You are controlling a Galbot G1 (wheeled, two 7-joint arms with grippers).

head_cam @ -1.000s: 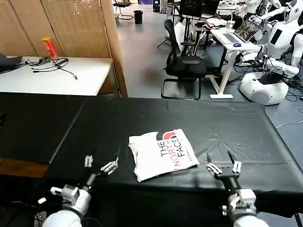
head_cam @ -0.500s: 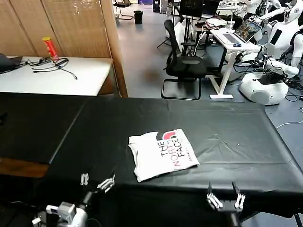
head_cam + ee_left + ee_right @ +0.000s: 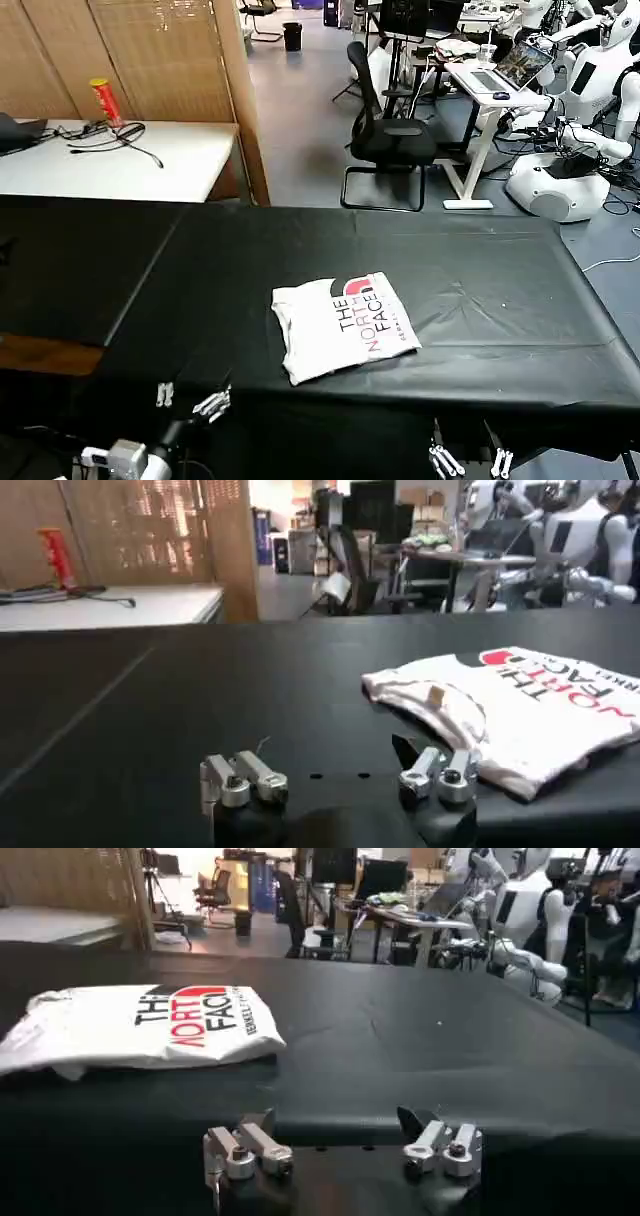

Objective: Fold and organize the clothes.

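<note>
The clothes, a white T-shirt [image 3: 343, 325] folded into a rectangle with the "THE NORTH FACE" print facing up, lie near the front middle of the black table [image 3: 480, 270]. The T-shirt [image 3: 520, 715] also shows in the left wrist view, and the T-shirt [image 3: 140, 1026] lies ahead in the right wrist view. My left gripper [image 3: 187, 399] hangs open at the table's front edge, left of the shirt. Low at the front right, my right gripper [image 3: 468, 461] is open too. Both hold nothing, as the left gripper [image 3: 340, 778] and the right gripper [image 3: 342, 1148] show up close.
A white desk [image 3: 110, 160] with a red can [image 3: 104, 101] and cables stands at the back left. Behind the table are a black office chair [image 3: 385, 135], a desk with a laptop [image 3: 510, 70] and white robots [image 3: 565, 185]. A wooden screen [image 3: 150, 60] stands behind.
Both grippers have dropped down and towards me, staying open. The folded T-shirt has not moved.
</note>
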